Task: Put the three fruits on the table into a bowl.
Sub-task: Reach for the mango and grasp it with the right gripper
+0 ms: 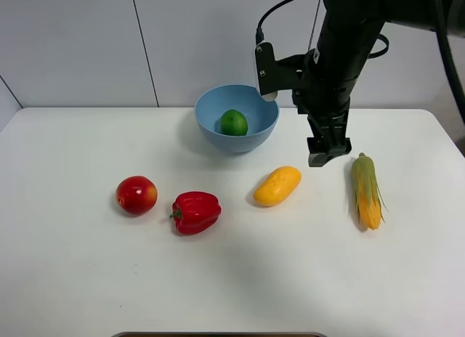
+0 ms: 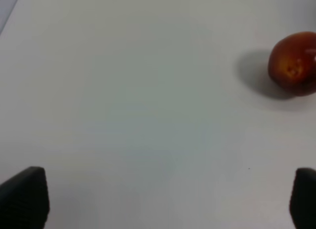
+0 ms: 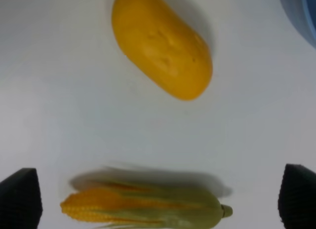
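Up at 12 o'clock on the white counter sits the blue bowl, and the green lime lies inside it. One fruit is done and two are left. The yellow mango lies on the counter at about 5 o'clock from the bowl. The red apple is well off at 9 o'clock from the mango, past the red pepper. The corn lies at 3 o'clock from the mango.

The right end effector hangs between the mango and the corn, its fingers spread wide and holding nothing. The left end effector is spread wide and empty too, with the apple in its view.

I think the mango is the fruit in hand now. Next, the right end effector should slide toward 8 o'clock until it is over the mango. Then it should go down with a finger on each long side, squeeze, and carry the mango to the bowl. It must not bump the corn.
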You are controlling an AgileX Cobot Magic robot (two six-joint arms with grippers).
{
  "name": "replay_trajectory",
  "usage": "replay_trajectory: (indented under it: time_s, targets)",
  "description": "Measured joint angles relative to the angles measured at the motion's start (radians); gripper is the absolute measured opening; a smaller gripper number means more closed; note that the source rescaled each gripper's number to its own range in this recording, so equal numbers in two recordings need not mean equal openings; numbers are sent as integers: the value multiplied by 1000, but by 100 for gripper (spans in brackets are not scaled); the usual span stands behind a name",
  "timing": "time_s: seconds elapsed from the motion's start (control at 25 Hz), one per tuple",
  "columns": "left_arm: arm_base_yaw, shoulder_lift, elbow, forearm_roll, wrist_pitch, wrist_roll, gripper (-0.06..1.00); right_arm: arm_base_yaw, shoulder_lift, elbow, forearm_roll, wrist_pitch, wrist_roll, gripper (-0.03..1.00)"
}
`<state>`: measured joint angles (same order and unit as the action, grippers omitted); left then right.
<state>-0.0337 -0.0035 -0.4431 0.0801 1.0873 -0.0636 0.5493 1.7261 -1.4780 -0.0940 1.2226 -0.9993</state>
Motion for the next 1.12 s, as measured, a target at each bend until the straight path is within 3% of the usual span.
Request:
replay_trajectory:
  time_s: [0.56, 0.88, 1.12]
  targets:
    - [0, 0, 0, 0, 0, 0, 100, -8, 92, 48, -103, -4, -72, 97]
    - [0, 0, 0, 0, 0, 0, 100, -8, 131, 48, -109, -180, -75, 97]
    - [0, 0, 0, 0, 0, 0, 100, -8, 194, 48, -79, -218, -79, 97]
